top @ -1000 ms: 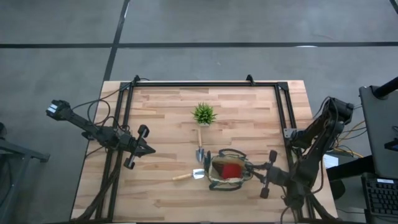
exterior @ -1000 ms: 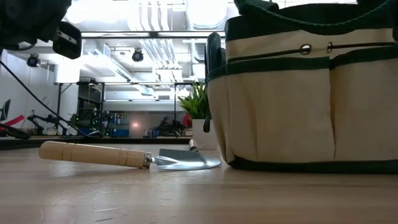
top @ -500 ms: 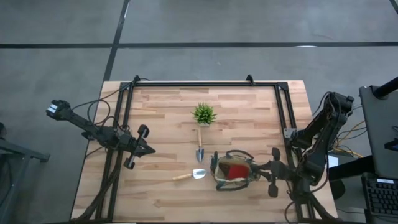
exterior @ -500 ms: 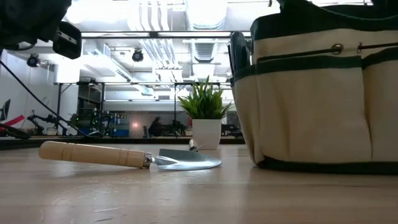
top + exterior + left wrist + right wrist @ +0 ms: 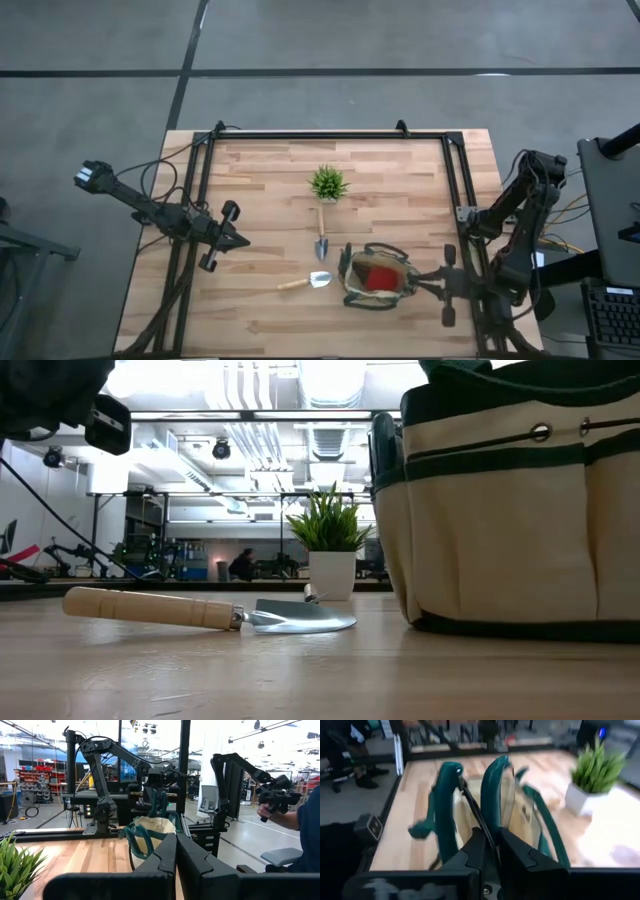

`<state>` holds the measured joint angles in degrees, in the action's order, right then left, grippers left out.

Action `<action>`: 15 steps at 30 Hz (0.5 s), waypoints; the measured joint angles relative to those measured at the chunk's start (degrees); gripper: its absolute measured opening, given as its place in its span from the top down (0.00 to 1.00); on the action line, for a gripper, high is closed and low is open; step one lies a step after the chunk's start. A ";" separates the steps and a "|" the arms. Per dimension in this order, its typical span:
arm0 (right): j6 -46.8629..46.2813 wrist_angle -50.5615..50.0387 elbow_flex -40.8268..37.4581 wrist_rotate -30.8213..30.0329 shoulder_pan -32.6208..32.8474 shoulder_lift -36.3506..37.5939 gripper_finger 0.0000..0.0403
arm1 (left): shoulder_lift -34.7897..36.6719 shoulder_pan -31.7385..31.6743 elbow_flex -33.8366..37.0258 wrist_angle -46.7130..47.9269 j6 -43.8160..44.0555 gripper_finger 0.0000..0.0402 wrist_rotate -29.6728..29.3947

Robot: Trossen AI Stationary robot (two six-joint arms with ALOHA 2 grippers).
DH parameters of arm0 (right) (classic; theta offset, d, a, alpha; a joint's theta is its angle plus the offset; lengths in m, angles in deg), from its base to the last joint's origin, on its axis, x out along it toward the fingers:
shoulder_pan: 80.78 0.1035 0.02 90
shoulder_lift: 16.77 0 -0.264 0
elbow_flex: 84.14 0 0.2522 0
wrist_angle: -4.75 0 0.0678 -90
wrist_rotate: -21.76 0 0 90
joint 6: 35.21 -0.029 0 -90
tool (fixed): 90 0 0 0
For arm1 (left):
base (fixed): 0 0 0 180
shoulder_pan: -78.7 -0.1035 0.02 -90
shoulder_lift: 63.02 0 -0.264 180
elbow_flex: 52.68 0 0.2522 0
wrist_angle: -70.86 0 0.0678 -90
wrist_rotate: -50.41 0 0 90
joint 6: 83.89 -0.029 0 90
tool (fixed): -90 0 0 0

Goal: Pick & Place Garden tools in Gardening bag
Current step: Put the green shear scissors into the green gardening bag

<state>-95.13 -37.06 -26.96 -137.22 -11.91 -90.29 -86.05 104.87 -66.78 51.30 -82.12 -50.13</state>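
The olive-tan gardening bag (image 5: 378, 278) stands near the table's front right, with a red item (image 5: 374, 277) inside and a dark handle (image 5: 382, 445) in a side pocket. My right gripper (image 5: 420, 284) is at its right side, shut on a green loop handle. One wooden-handled trowel (image 5: 305, 282) lies left of the bag, its blade (image 5: 300, 618) flat on the table. A second trowel (image 5: 321, 236) lies between the bag and the potted plant (image 5: 328, 183). My left gripper (image 5: 236, 240) waits at the left, shut on nothing. My right gripper pinches a dark green loop handle of the bag (image 5: 481, 826) between its two fingers, on the bag's right side. The fingers come nearly level from the table's right. The bag stays upright with its bottom (image 5: 520, 626) on the table.
A black frame (image 5: 330, 134) runs round the table's far and side edges. Bare wood lies at the front left (image 5: 200, 310). A person (image 5: 295, 820) holding a device shows beyond the table in the left wrist view.
My right gripper has drawn back toward the table's right edge, rising a little, with the bag's handle in its fingers. The bag has slid along the table to the right, away from the near trowel, and has stayed upright. Both trowels and the plant have kept still.
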 joint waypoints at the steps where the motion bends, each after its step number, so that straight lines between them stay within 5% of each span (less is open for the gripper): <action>1: 0.33 0.03 0.06 -0.59 0.41 -0.02 0.92 | 0.00 0.02 0.00 0.00 -0.01 0.97 0.00; 15: -4.04 -1.29 -0.07 1.91 5.06 -4.82 0.97 | 0.00 0.00 0.00 -0.01 0.01 0.97 0.00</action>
<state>-99.17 -38.35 -27.03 -135.31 -6.85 -95.11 -86.05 104.87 -66.78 51.29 -82.11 -50.13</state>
